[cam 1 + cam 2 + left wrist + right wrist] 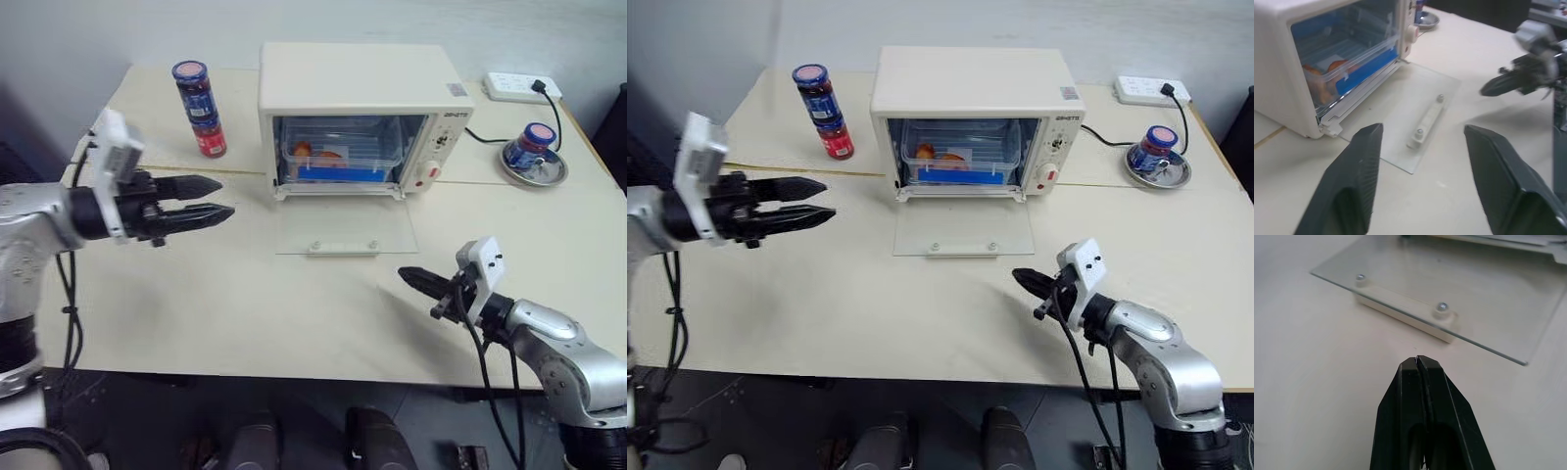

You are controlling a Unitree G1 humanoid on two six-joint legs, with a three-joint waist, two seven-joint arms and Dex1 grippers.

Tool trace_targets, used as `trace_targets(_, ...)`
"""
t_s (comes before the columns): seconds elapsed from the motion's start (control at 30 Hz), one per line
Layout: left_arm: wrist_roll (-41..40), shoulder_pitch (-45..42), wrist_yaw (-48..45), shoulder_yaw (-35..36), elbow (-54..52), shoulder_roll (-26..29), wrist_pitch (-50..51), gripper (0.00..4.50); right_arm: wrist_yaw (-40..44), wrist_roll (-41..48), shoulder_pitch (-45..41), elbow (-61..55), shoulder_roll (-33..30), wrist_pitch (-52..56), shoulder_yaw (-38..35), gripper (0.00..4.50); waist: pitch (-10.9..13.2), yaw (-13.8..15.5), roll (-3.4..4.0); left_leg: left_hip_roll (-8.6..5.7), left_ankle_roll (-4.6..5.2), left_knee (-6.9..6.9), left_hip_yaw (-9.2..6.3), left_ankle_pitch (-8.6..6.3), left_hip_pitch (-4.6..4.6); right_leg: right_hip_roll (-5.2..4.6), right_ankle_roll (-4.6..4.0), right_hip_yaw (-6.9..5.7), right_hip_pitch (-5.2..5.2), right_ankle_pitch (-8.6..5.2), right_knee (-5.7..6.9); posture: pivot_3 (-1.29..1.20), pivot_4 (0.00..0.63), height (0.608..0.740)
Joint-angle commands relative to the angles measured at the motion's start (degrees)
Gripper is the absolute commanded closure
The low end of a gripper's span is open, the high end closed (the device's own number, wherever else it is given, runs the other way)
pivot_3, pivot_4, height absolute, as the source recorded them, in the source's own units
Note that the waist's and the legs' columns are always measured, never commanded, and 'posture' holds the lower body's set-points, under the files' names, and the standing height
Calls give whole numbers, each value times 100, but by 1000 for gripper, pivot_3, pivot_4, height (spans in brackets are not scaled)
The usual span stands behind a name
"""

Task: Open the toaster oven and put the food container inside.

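Note:
The cream-white toaster oven (358, 93) stands at the back middle of the table. Its glass door (343, 230) lies flat on the tabletop in front of it, handle (1425, 125) facing down. Inside, on the rack, sits the clear food container (341, 152) with blue clips and orange pieces, also seen through the opening in the left wrist view (1342, 73). My left gripper (225, 196) hovers left of the oven, open and empty, pointing toward it. My right gripper (407, 276) is shut and empty, low over the table, just in front of the door's front right corner (1518, 360).
Stacked red jars with blue lids (199, 108) stand left of the oven. A jar on a metal dish (534, 149) and a white power strip (519, 88) with a black cable are at the back right. The table's front edge (294, 372) is close.

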Motion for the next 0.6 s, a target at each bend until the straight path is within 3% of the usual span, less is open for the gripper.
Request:
trace_targets(0.03, -402, 0, -118, 319, -307, 243, 138, 378, -178, -305, -232, 455, 245, -437, 140, 4500, 0, -15, 1, 1, 0, -1, 0, 0, 0, 1, 0, 1, 0, 0, -1, 0, 150, 740)
trace_targets(0.1, -481, -40, -22, 343, -318, 268, 153, 31, -166, -470, -341, 718, 359, -618, 282, 4500, 1, -23, 3, 1, 0, -6, 0, 0, 4, 2, -1, 5, -2, -1, 0, 0, 150, 740)
trace_targets(0.4, -521, -108, 328, 356, -306, 295, 14, 31, -165, -677, -1309, 1614, 758, -1061, 331, 4500, 3, -74, 5, 5, -1, -13, 2, 1, 4, 6, -3, 14, -12, -1, 4, 0, 150, 740)
trace_targets(0.6, -363, -41, 323, 366, -77, 366, -222, 31, 79, 238, -2532, 1008, 50, -204, -389, 4500, 15, -101, 26, 3, -1, -15, 0, 1, -1, 2, -2, 17, -21, -1, 5, 0, 150, 740)
